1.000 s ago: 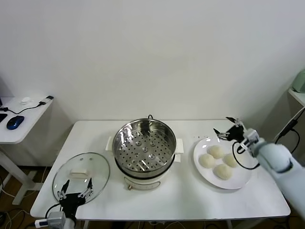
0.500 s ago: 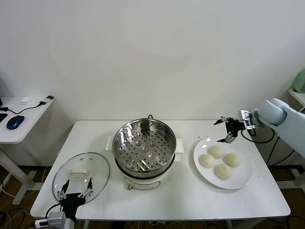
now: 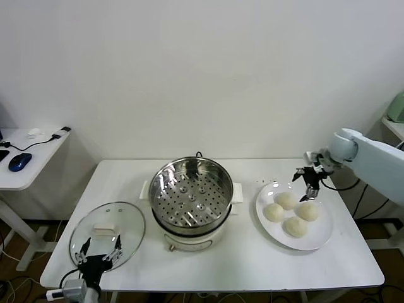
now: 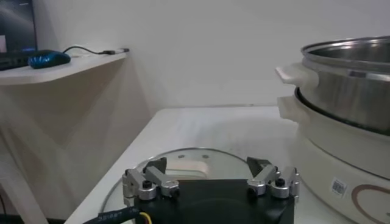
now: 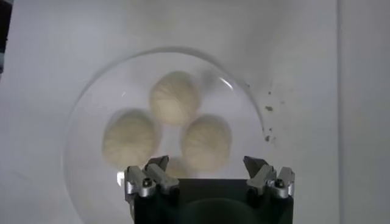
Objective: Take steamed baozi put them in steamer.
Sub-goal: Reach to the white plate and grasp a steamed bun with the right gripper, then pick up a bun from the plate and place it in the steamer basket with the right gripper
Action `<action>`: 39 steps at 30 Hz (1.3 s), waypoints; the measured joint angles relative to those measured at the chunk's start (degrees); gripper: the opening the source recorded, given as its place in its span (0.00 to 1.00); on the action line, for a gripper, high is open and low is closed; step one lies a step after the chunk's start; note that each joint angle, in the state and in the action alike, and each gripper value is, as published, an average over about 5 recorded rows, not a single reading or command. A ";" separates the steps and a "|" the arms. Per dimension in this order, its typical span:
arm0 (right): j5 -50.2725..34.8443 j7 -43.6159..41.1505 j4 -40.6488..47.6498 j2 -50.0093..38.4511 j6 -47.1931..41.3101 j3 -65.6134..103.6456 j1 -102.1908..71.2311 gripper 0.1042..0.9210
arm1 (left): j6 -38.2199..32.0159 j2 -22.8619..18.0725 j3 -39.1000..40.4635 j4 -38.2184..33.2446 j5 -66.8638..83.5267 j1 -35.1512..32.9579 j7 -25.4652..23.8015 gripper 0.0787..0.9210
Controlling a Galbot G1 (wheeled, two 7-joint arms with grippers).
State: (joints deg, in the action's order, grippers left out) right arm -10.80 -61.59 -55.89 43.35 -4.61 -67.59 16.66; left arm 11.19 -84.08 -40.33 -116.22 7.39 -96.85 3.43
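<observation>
Right gripper (image 3: 307,184) is held wide open, empty, above the four baozi (image 3: 290,213) on the white plate (image 3: 319,238); the steamer (image 3: 190,192) stands empty alongside. Approach is judged underway: descent onto one bun is needed. Left gripper (image 3: 99,251) is parked open by the glass lid (image 3: 107,227).

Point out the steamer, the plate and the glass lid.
steamer (image 3: 191,197): head view, perforated tray floor.
plate (image 3: 322,235): head view, bare rim nearest the robot's right.
glass lid (image 3: 129,224): head view, bare glass beside its handle.
</observation>
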 measured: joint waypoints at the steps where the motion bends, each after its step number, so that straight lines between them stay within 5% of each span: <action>1: 0.40 0.23 0.69 0.66 -0.40 0.06 -0.50 0.88 | 0.00 -0.05 0.00 0.03 -0.01 0.01 -0.02 0.88; 17: 4.27 3.43 8.96 7.30 -3.57 4.97 -7.58 0.88 | -0.06 -0.32 0.47 0.98 -0.32 0.40 -0.10 0.88; 28: 4.50 4.10 9.80 7.72 -4.77 7.32 -9.31 0.62 | -0.06 -0.12 0.54 0.76 -0.47 0.34 -0.11 0.88; 39: 0.04 2.53 6.34 6.25 -3.48 1.85 -0.35 0.61 | -0.21 -0.03 0.95 0.05 -0.97 -0.20 -0.11 0.88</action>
State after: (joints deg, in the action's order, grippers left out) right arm -10.77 -59.05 -49.55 49.60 -8.09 -65.73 16.31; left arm 10.98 -84.11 -39.38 -116.17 6.43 -97.04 3.32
